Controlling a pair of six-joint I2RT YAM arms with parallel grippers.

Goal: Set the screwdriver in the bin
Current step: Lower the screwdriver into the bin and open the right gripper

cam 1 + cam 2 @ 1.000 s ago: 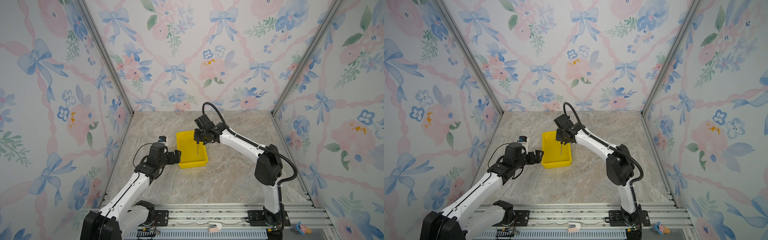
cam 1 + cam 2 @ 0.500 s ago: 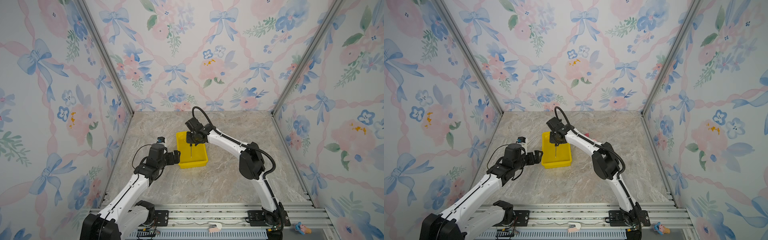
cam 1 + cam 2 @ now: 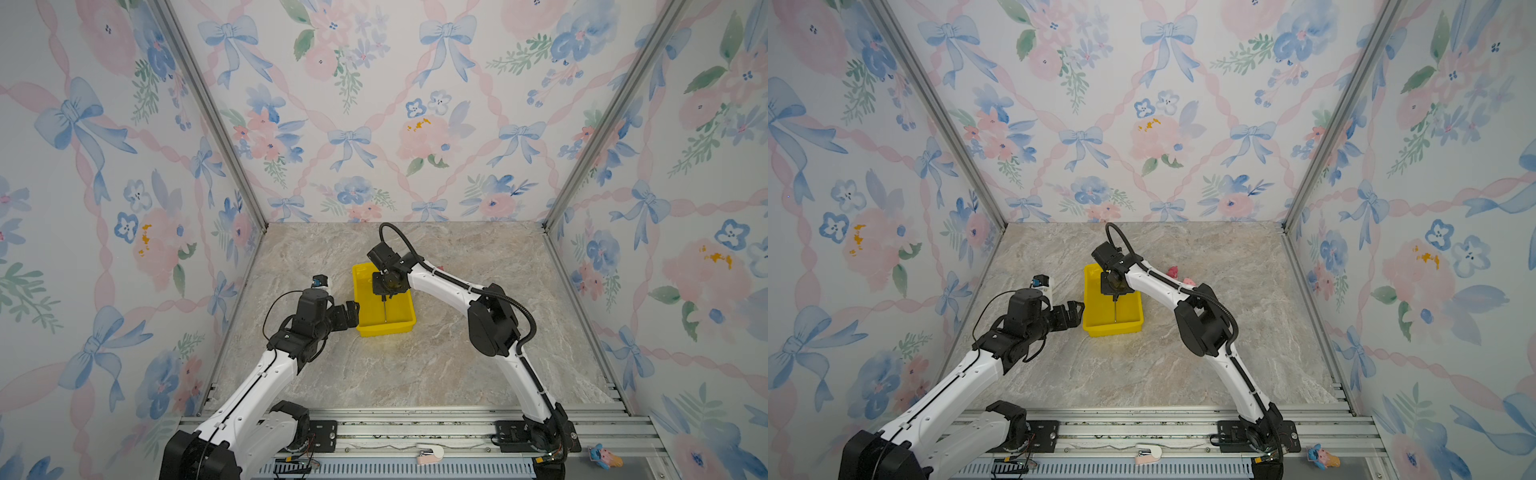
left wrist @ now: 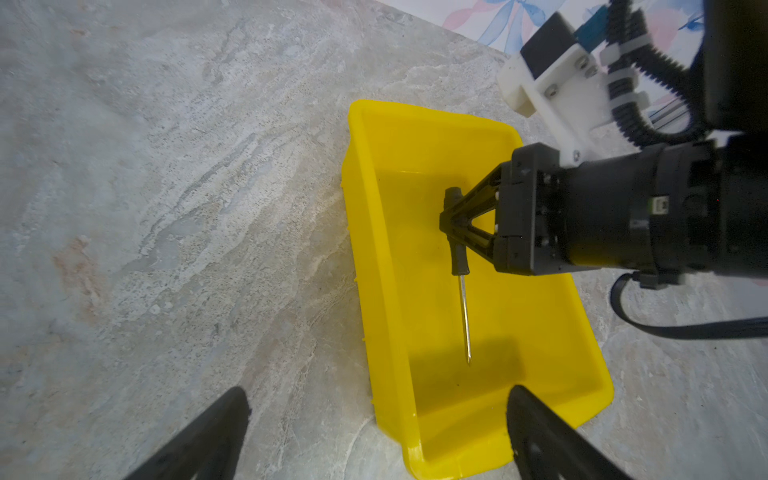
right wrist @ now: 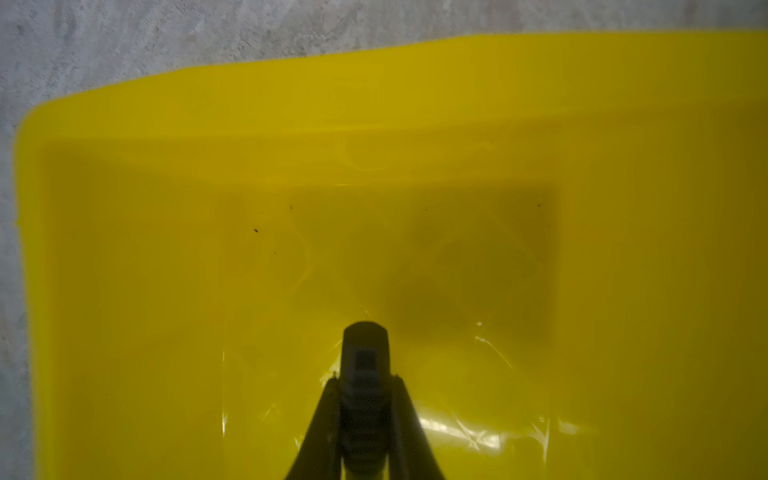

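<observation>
The screwdriver [image 4: 464, 311] is inside the bin's [image 4: 365, 249] outline, held off the floor by its black handle. Its thin shaft runs lengthwise toward the bin's near end. In both top views the shaft [image 3: 385, 309] [image 3: 1114, 309] shows as a fine line over the yellow floor. I can't tell whether the tip touches the plastic.

The right gripper [image 4: 451, 220] has its jaws clamped on the handle, one finger on each side. In the right wrist view the ribbed handle [image 5: 365, 374] sits pinched between the two fingers, with the bin [image 5: 291, 104] filling nearly everything behind it. The right arm reaches in from the right and bends down over the bin's far half [image 3: 384, 293] [image 3: 1114, 296].

The bin [image 3: 384, 330] [image 3: 1113, 328] sits flat on the table [image 3: 415, 365], left of the middle. It holds nothing but the hanging screwdriver.

The left gripper [image 3: 353, 311] [image 3: 1075, 311] is just beside the bin's near left corner with its jaws wide open and nothing between them. In the left wrist view its gap [image 4: 378, 411] straddles that corner, with one finger over the table and the other over the bin's near end. I can't tell whether it touches the rim.

Two small pink toys [image 3: 1173, 271] [image 3: 1188, 281] lie on the table just behind the right arm. Another toy [image 3: 602, 455] [image 3: 1323, 457] rests on the front rail at the right.
</observation>
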